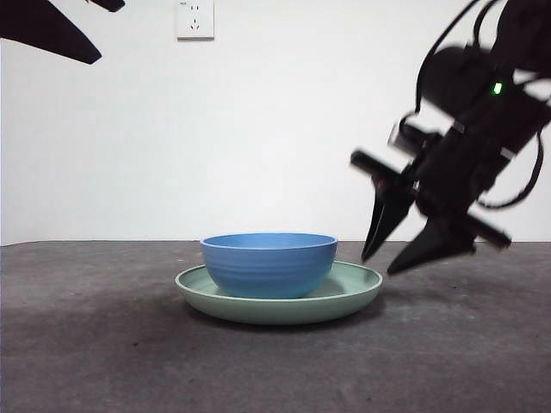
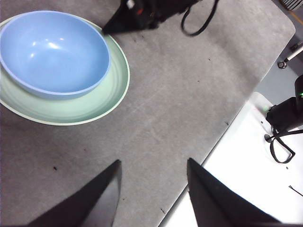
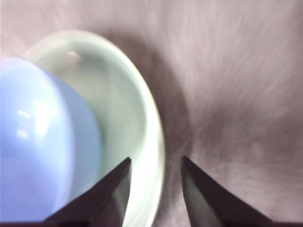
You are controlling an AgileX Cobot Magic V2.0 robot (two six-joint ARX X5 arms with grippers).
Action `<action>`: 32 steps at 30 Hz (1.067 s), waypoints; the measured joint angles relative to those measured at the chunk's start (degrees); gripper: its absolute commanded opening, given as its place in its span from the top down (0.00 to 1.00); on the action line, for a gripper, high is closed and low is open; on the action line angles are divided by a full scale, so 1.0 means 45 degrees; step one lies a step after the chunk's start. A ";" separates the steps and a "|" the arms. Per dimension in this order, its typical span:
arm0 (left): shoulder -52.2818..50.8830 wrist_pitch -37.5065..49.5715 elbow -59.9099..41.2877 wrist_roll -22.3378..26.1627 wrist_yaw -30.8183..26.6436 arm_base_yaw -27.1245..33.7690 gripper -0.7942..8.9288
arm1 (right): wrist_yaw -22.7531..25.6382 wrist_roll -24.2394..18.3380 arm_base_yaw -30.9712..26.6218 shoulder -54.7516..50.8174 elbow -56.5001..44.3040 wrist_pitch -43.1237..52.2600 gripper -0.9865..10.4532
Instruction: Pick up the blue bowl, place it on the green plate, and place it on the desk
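blue bowl (image 1: 269, 265) sits upright inside the green plate (image 1: 357, 288), plate flat on the bench (image 1: 103, 344), both roughly mid-bench in the front view. right pincer (image 1: 398, 258) hangs at the plate's right edge in the front view, tilted down and inward, jaws apart and gripping nothing; tips just above the plate rim, not clearly touching it (front and right wrist views are motion-blurred, so contact can't be settled). right wrist view has the plate rim (image 3: 154, 142) running between its two jaws, the bowl (image 3: 42, 142) off to one side. left pincer (image 2: 151, 189) is well apart from the dishes, jaws open and empty, over bare bench near the bench edge; its camera sees bowl (image 2: 52, 52) on plate (image 2: 94, 101) with the right pincer's black tip (image 2: 118, 23) at the plate rim. white wall socket (image 1: 195, 19) on the back wall
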 measured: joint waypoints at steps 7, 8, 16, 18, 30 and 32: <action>0.0000 -0.0068 0.0000 0.0000 0.0000 0.0000 0.69 | 0.0325 -0.0699 0.0000 -0.2841 0.0000 -0.1515 0.77; 0.0000 -0.0063 0.0000 0.0000 0.0000 0.0000 0.69 | 0.0262 -0.0928 0.0010 -0.3405 0.0000 -0.1889 0.77; 0.0000 -0.0068 0.0000 0.0000 0.0000 0.0000 0.69 | -0.0544 -0.2599 0.0544 -0.7232 0.0005 -0.5149 0.77; 0.0000 -0.0068 0.0000 0.0000 0.0000 0.0000 0.69 | -0.0665 -0.2939 0.0748 -0.8009 0.0005 -0.6096 0.77; 0.0000 -0.0063 0.0000 0.0000 0.0000 0.0000 0.69 | -0.0641 -0.3881 0.2773 -1.1035 0.0005 -1.0278 0.77; 0.0000 -0.0068 0.0000 0.0000 0.0000 0.0000 0.69 | -0.0646 -0.3900 0.2909 -1.1230 0.0005 -1.0287 0.77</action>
